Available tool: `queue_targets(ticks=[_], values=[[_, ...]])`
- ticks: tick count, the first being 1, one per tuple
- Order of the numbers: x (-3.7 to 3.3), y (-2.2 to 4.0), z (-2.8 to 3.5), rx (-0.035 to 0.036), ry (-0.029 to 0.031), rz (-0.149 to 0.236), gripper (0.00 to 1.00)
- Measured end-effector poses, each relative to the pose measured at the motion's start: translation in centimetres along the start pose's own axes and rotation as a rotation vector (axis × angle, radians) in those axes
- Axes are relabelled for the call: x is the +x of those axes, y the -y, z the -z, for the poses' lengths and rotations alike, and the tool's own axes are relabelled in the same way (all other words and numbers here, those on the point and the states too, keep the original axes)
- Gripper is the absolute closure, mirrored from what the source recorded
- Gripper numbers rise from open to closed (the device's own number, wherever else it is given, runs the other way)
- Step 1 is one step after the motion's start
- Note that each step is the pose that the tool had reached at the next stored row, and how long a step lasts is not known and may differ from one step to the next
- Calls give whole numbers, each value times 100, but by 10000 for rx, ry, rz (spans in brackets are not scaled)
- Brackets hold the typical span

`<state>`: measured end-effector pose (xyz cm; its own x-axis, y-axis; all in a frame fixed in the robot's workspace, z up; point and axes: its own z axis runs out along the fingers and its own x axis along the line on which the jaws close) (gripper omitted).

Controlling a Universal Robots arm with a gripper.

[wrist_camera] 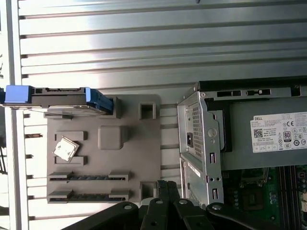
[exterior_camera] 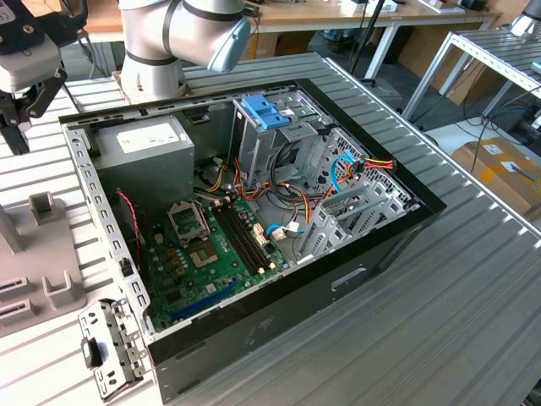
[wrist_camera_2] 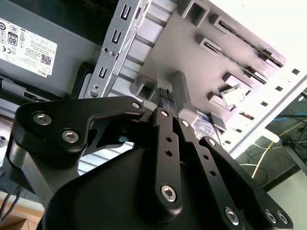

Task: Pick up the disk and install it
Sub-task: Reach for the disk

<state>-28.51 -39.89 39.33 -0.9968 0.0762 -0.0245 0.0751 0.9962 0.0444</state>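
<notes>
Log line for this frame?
gripper: shut, empty, over grey fixture | disk: on edge in fixture, ungrasped | PC case: open, beside fixture

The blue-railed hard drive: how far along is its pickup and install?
Nothing looks done: the dark hard drive with blue rails stands on edge in the grey fixture tray, outside the open black computer case. In hand: nothing; the black gripper hangs shut and empty near that tray. Pickup and install are both left.

An open black computer case (exterior_camera: 338, 279) lies on a ribbed aluminium table (exterior_camera: 473, 279); a grey plastic plate (exterior_camera: 25, 254) sits beside it, at the exterior view's left.
</notes>
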Motion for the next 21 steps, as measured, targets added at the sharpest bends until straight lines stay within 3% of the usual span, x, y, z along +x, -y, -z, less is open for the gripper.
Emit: queue_targets(ticks=[21], values=[[230,17,6,0,0,0,89]])
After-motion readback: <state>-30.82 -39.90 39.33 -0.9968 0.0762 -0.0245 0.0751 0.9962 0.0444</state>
